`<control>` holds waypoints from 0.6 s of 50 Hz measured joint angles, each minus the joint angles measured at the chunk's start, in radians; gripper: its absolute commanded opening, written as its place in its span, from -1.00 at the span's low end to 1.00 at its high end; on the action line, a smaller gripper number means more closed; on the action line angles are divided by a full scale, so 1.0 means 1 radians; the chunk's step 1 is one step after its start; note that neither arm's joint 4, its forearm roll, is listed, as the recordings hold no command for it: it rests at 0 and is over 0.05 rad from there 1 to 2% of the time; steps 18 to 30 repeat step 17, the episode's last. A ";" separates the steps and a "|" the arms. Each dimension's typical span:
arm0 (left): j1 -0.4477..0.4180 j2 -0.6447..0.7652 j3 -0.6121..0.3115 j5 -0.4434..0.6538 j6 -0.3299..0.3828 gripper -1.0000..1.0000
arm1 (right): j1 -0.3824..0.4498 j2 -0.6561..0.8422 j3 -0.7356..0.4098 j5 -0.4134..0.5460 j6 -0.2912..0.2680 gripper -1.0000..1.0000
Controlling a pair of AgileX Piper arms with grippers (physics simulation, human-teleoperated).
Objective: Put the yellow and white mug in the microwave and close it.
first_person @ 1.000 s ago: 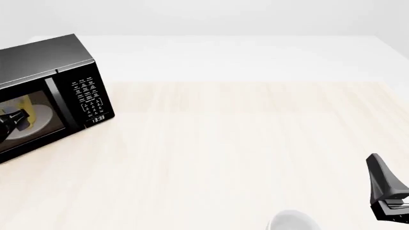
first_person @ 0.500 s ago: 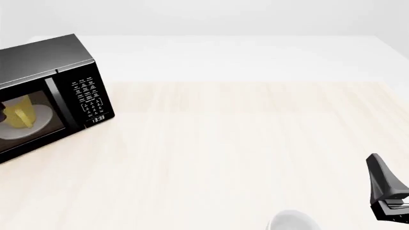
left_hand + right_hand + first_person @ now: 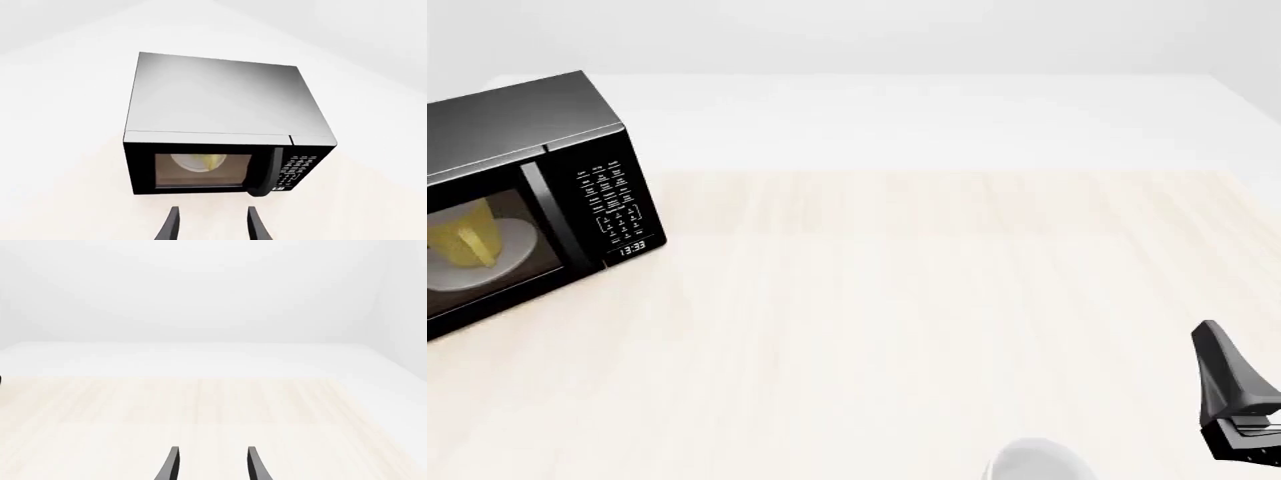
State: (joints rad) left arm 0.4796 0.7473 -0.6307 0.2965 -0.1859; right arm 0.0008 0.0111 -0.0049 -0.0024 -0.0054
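The black microwave [image 3: 547, 190] stands at the table's far left, and its door looks flush with the keypad panel. Through the door window I see the yellow and white mug [image 3: 461, 240] on the white turntable plate [image 3: 510, 248]. In the left wrist view the microwave [image 3: 227, 125] faces me, with the mug [image 3: 212, 161] dim behind the glass. My left gripper [image 3: 210, 225] hangs open a short way in front of the door, holding nothing; the front view does not show it. My right gripper [image 3: 1217, 350] is at the near right, open and empty in the right wrist view [image 3: 210, 465].
A plain white rounded object [image 3: 1041, 462] pokes in at the near edge, left of the right gripper. The pale wooden table top [image 3: 934, 280] stretches between the microwave and the right arm.
One second ago my left gripper stood in front of the microwave window at the front view's left edge. It has drawn back out of that view. The right arm has not moved.
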 measured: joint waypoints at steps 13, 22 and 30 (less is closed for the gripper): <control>0.010 -0.144 -0.056 0.151 -0.009 1.00 | 0.000 0.000 0.000 0.000 0.000 1.00; 0.011 -0.178 -0.082 0.191 -0.018 1.00 | 0.000 0.000 0.000 0.000 0.000 1.00; 0.011 -0.178 -0.082 0.191 -0.018 1.00 | 0.000 0.000 0.000 0.000 0.000 1.00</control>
